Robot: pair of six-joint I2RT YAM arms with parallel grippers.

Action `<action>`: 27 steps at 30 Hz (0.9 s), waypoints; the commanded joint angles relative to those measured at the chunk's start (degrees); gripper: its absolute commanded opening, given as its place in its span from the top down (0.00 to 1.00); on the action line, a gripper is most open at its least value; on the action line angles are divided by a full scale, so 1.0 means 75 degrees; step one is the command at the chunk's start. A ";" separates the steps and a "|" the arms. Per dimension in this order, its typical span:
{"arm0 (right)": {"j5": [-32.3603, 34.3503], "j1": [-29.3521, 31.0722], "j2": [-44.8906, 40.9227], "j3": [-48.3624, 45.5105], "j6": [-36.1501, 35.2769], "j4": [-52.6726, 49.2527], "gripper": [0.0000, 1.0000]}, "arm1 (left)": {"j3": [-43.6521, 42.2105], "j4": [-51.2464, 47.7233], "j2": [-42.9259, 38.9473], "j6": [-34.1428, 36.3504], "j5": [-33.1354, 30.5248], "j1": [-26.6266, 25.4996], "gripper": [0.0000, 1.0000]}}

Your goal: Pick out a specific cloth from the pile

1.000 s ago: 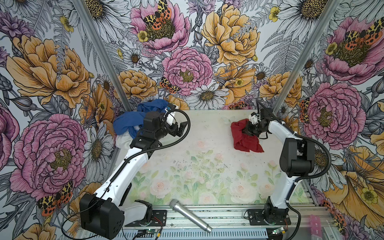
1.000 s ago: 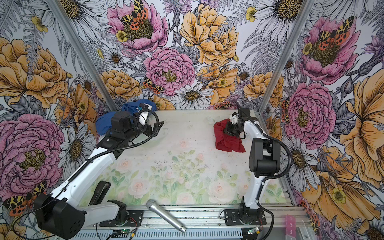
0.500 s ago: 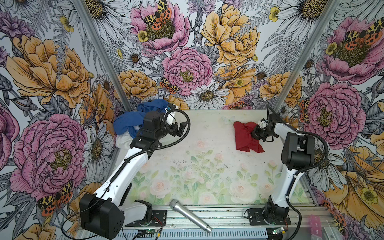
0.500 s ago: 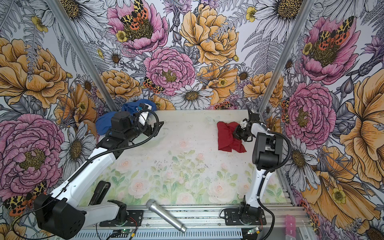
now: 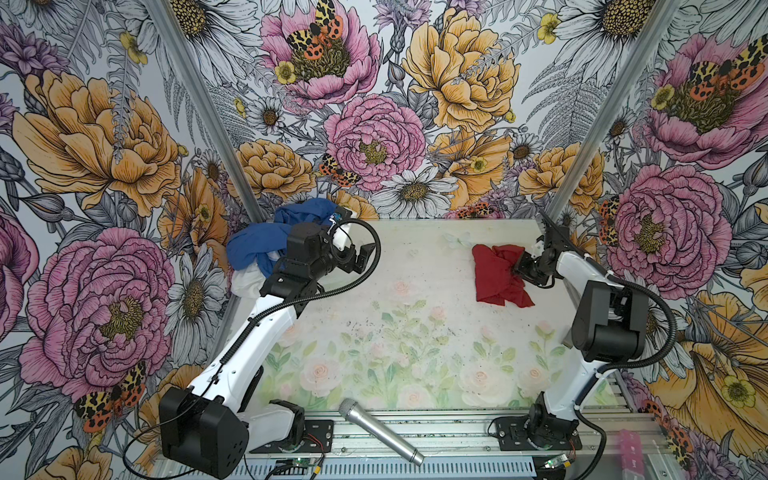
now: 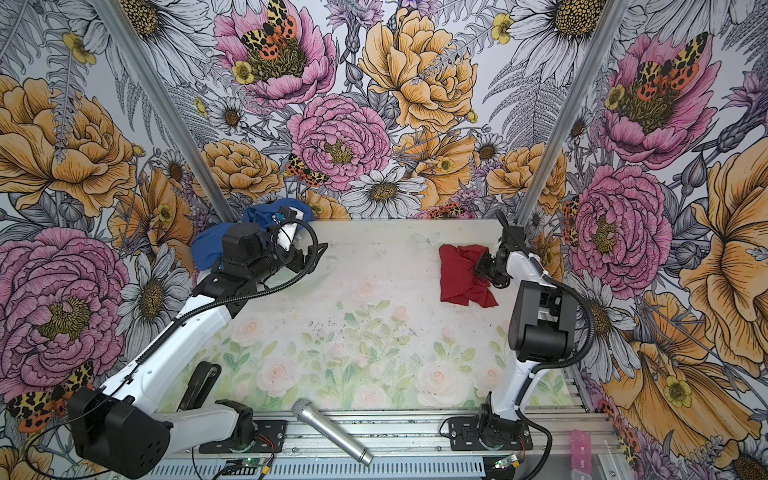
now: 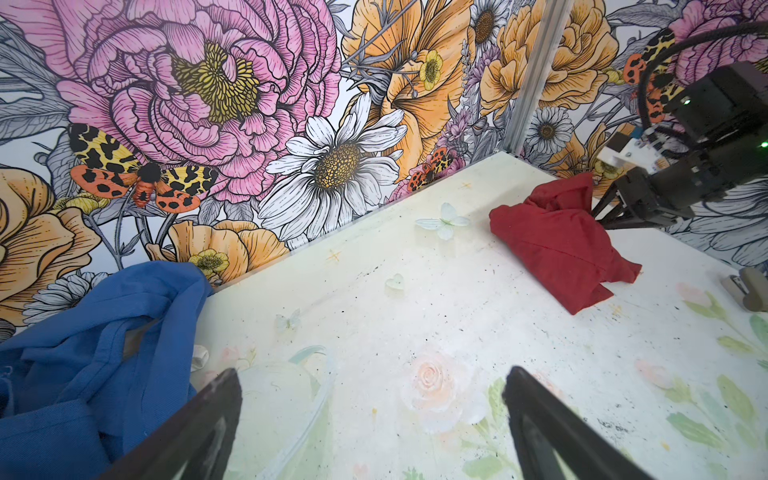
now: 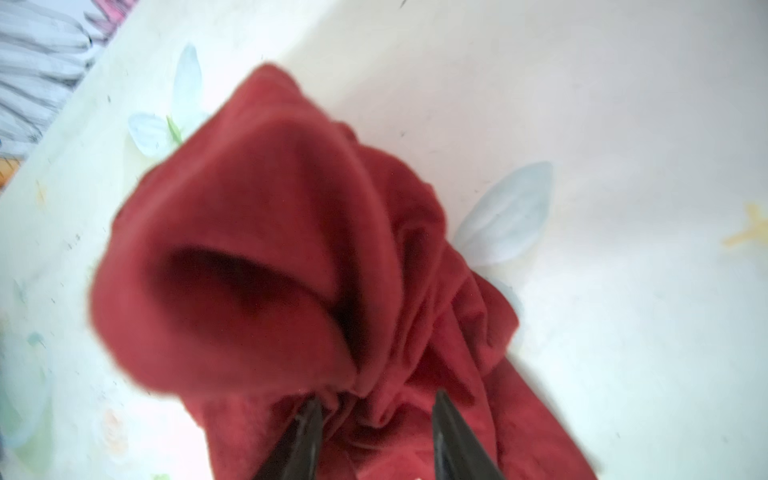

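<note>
1. The right gripper [image 8: 378, 401] has its two dark fingers [image 8: 305, 432] parted. In the right wrist view a puckered fold of fabric lies in the gap between their tips, and the tips do not close together on it.
2. That fabric is the deep-red, thin, wrinkled cloth [image 8: 270, 249]. It lies crumpled on the table's far right part in both top views [image 5: 494, 274] [image 6: 459, 278], with the right gripper [image 5: 524, 266] touching its right edge.
3. The cloth rests on the pale floral-printed tabletop [image 5: 415, 324], well apart from the pile.
4. The left gripper [image 7: 370, 382] is spread wide with nothing between its fingers. It hangs over bare tabletop just beside the pile.
5. The pile [image 5: 253, 257] sits in the far left corner. It is a rumpled royal-blue cloth [image 5: 299, 212] heaped over a white cloth [image 5: 245, 284], and the left arm partly hides it.
6. In the left wrist view the blue cloth [image 7: 83, 353] fills the near corner, while the red cloth [image 7: 552, 245] lies across the table by the right gripper [image 7: 619, 208].
7. A silver metal microphone [image 5: 380, 432] lies slantwise on the front rail, between the two arm bases.
</note>
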 commanded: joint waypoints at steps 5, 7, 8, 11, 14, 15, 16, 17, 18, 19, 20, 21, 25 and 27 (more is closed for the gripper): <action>0.0781 0.0095 -0.1529 -0.0423 0.0252 0.0059 0.31 | 0.0100 0.0281 0.0048 -0.0231 0.0194 0.0062 0.01; 0.0907 0.0398 -0.1751 -0.0299 0.0010 0.0064 0.28 | 0.0106 0.0277 0.0062 -0.0232 0.0216 0.0063 0.01; 0.1108 0.0677 -0.1790 -0.0165 -0.0313 0.0064 0.26 | 0.0118 0.0297 0.0064 -0.0257 0.0234 0.0068 0.01; 0.1910 0.1606 -0.1508 0.0262 -0.1452 0.0050 0.23 | 0.0118 0.0296 0.0057 -0.0277 0.0281 0.0063 0.01; 0.3185 0.2532 -0.1055 0.0492 -0.2760 0.0054 0.23 | 0.0107 0.0291 0.0044 -0.0267 0.0246 0.0074 0.01; 0.3689 0.2827 -0.0892 0.0529 -0.3185 0.0056 0.22 | 0.0112 0.0297 0.0044 -0.0256 0.0226 0.0074 0.01; 0.4198 0.3098 -0.0726 0.0541 -0.3550 0.0053 0.22 | 0.0104 0.0294 0.0048 -0.0248 0.0212 0.0085 0.01; 0.4587 0.3293 -0.0593 0.0542 -0.3803 0.0059 0.22 | 0.0105 0.0292 0.0053 -0.0255 0.0210 0.0098 0.01; 0.4981 0.3452 -0.0415 0.0552 -0.4030 0.0048 0.22 | 0.0106 0.0296 0.0059 -0.0249 0.0215 0.0104 0.01; 0.5326 0.3554 -0.0263 0.0559 -0.4221 0.0047 0.21 | 0.0113 0.0295 0.0069 -0.0264 0.0231 0.0115 0.01; 0.5636 0.3625 -0.0122 0.0564 -0.4383 0.0047 0.21 | 0.0115 0.0300 0.0075 -0.0272 0.0234 0.0119 0.01; 0.5964 0.3698 0.0004 0.0588 -0.4559 0.0047 0.20 | 0.0125 0.0295 0.0070 -0.0275 0.0251 0.0122 0.01; 0.6453 0.3880 0.0417 0.0734 -0.5113 0.0047 0.19 | 0.0123 0.0300 0.0082 -0.0301 0.0283 0.0127 0.01; 0.6692 0.3937 0.0617 0.0814 -0.5285 0.0047 0.18 | 0.0128 0.0311 0.0097 -0.0307 0.0297 0.0147 0.01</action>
